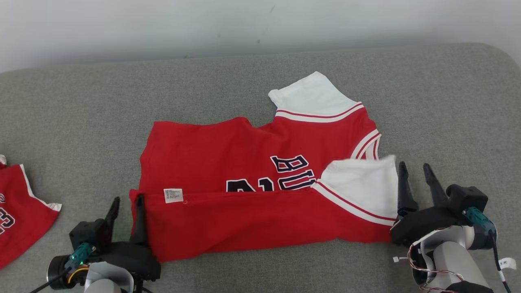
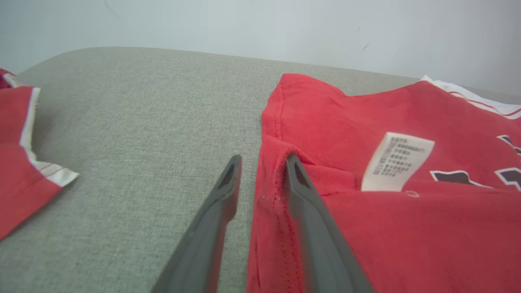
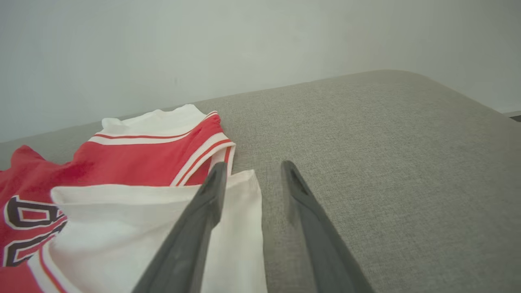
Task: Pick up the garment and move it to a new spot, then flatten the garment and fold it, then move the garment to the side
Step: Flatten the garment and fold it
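Garment (image 1: 244, 162) mid grey padded surface (image 1: 81, 101), near edge folded over. Left gripper (image 1: 128, 198) and right gripper (image 1: 414, 164) both open at the fold's ends, holding nothing. Could easily snag cloth on a finger while backing off and drag the fold undone.

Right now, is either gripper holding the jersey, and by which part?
Nothing is gripped. The left gripper stands open astride the folded edge of the red jersey; the right gripper stands open astride the edge of its white sleeve.
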